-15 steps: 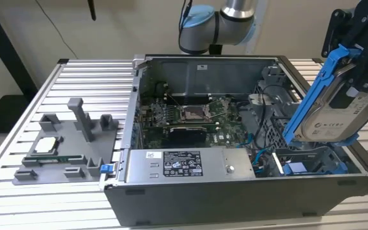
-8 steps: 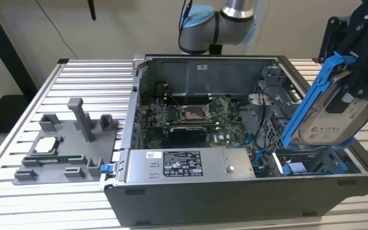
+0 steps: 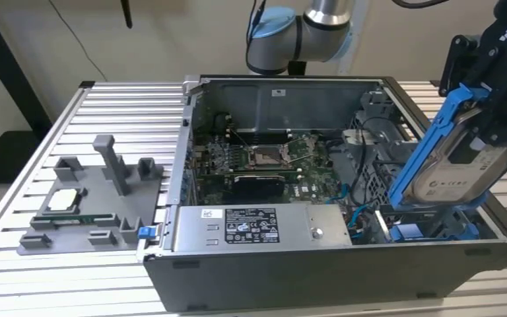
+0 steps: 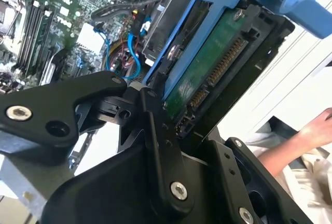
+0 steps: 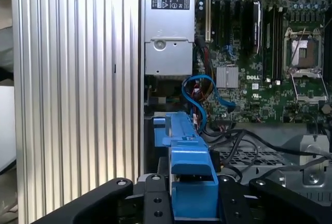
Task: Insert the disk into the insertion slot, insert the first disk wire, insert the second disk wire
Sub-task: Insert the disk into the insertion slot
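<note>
The disk (image 3: 454, 165), a silver-grey drive in a bright blue carrier, hangs steeply tilted over the open computer case's end at the exterior view's right. My gripper (image 3: 480, 109) is shut on its upper end. The disk's lower end reaches down to the insertion slot (image 3: 430, 230), a bay with blue parts in the case's near corner. In the second wrist view the disk's green circuit board (image 4: 212, 68) and connector show between my black fingers (image 4: 155, 130). The carrier (image 5: 191, 180) sits between the jaws in the first wrist view. Blue wires (image 5: 199, 90) curl loose beside the bay.
A silver labelled power-supply box (image 3: 253, 228) lies along the case's near wall, with the motherboard (image 3: 263, 158) behind it. A grey fixture (image 3: 95, 198) with small parts stands on the slatted table (image 3: 7, 271) at the exterior view's left. A person's hand (image 4: 311, 130) rests beyond the case.
</note>
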Robot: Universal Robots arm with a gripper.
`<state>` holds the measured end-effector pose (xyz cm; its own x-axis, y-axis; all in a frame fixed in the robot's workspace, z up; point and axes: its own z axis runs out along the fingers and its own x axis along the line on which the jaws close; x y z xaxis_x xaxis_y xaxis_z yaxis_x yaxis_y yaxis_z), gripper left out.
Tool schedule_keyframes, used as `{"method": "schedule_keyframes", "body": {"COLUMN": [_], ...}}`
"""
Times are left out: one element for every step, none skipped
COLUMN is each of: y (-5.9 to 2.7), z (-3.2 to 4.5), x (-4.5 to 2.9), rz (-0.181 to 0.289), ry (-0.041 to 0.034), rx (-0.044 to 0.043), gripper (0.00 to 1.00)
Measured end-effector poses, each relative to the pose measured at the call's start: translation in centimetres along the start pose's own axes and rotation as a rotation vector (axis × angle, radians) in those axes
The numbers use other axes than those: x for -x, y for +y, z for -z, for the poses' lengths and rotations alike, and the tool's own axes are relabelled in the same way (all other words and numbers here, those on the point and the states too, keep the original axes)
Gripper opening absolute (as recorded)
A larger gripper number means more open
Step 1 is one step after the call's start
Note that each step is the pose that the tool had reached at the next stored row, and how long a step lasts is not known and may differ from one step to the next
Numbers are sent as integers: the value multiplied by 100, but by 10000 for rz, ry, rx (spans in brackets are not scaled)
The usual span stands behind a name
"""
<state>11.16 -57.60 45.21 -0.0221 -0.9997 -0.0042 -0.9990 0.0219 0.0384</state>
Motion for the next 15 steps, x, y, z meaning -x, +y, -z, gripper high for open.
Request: {"method": "schedule_keyframes", "body": {"y": [-16,-30,-40,-50,-51,-52,-54,-55,-55,-56,-57,-58,-59,-59,-60], "z": [-19,-36,-55,-90,-108,-126,-145,-162,-180,-198,-218,-235,-254,-270,-290], "x": [0,1,1,1,1,0,0,1,1,1,2,2,4,5,6], "rz": [0,1,1,0,-1,-1,0,1,1,1,15,58,97,121,140], "ry": [-4,-6,-9,-10,-12,-13,-14,-14,-15,-16,-17,-13,-11,-10,-10], "rx": [0,0,0,1,0,1,0,1,1,1,0,0,0,0,0], "gripper": [0,0,0,0,0,0,0,0,0,0,0,0,0,0,0]}}
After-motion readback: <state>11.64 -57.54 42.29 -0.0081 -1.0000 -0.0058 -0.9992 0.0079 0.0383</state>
